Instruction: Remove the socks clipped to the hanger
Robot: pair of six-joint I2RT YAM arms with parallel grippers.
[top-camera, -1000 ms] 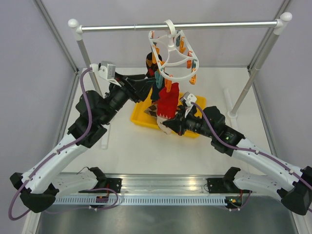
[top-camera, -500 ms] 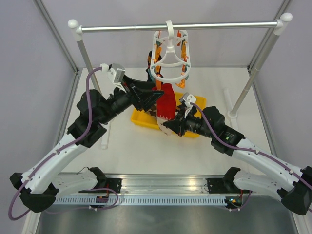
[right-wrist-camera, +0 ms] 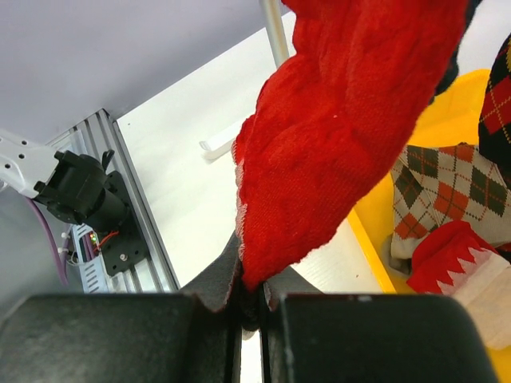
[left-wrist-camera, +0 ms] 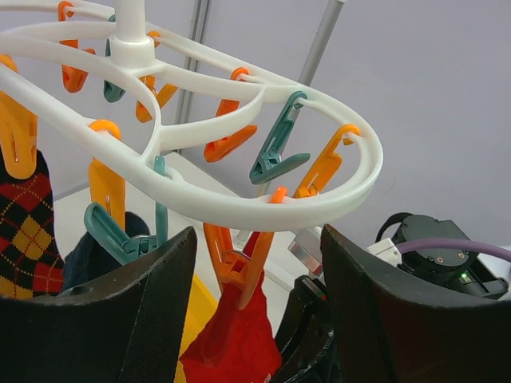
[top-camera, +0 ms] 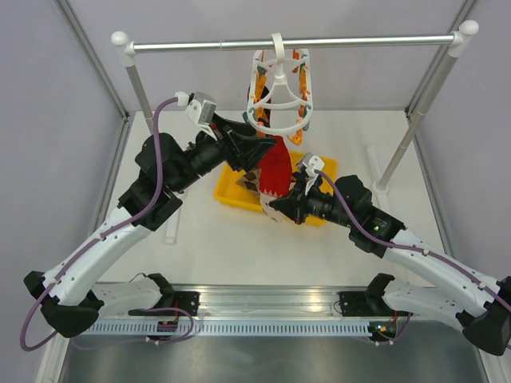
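Note:
The white oval hanger (top-camera: 279,92) hangs by its hook from the rail, with orange and teal pegs round its rings (left-wrist-camera: 263,211). An orange peg (left-wrist-camera: 231,259) clips a red sock (left-wrist-camera: 235,343). My left gripper (left-wrist-camera: 257,239) is open just below the ring, and the peg shows in the gap between its fingers with space on both sides. My right gripper (right-wrist-camera: 251,291) is shut on the red sock's (right-wrist-camera: 343,136) lower tip, below the hanger (top-camera: 279,206). An argyle sock (left-wrist-camera: 28,227) and a dark sock (left-wrist-camera: 84,255) hang clipped at the left.
A yellow tray (top-camera: 227,191) under the hanger holds loose socks, among them a beige argyle one (right-wrist-camera: 443,191) and a red one with a white cuff (right-wrist-camera: 459,259). The silver rail (top-camera: 359,40) rests on two slanted posts (top-camera: 403,148). Grey walls close in both sides.
The left arm swung right, up to the hanger's rim, its jaws opening slightly wider. The hanger swung back from its tilt. The right gripper kept its hold on the red sock.

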